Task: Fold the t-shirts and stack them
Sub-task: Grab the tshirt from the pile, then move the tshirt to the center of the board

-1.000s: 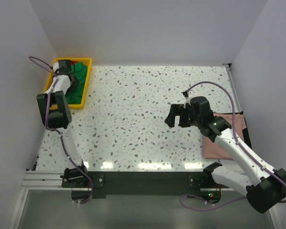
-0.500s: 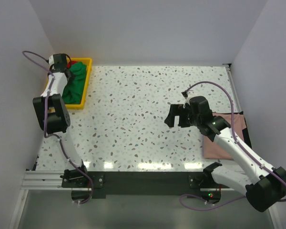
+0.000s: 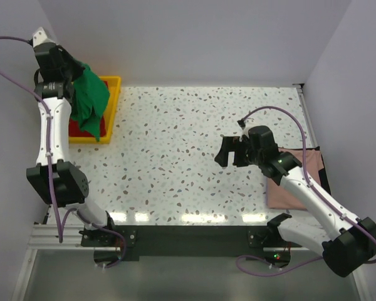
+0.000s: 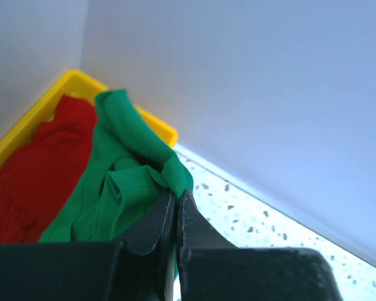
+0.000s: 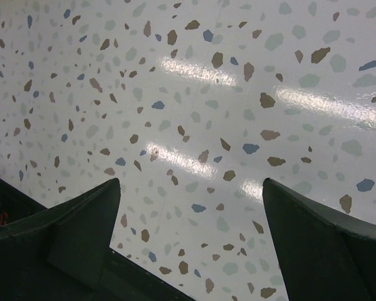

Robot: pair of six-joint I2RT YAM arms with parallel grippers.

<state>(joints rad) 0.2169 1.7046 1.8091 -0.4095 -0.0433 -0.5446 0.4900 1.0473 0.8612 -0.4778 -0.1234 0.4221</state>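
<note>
My left gripper [image 3: 67,68] is raised high over the yellow tray [image 3: 114,94] at the far left, shut on a pinch of the bright green t-shirt [image 3: 89,100], which hangs down from it. In the left wrist view the green t-shirt [image 4: 128,182] bunches at the shut fingertips, with a red t-shirt [image 4: 37,175] lying in the tray [image 4: 160,128] below. A dusty pink t-shirt [image 3: 294,188] lies flat at the right edge, partly under the right arm. My right gripper [image 3: 229,152] hovers open over the bare table [image 5: 194,125], holding nothing.
White walls close in the table at the back and both sides. The tray sits in the far left corner against the wall. A purple cable [image 3: 282,113] loops from the right arm.
My left gripper shut on the green t-shirt in the tray and lifted it up and leftward, so the cloth now hangs above the tray. The right arm has stayed put.
</note>
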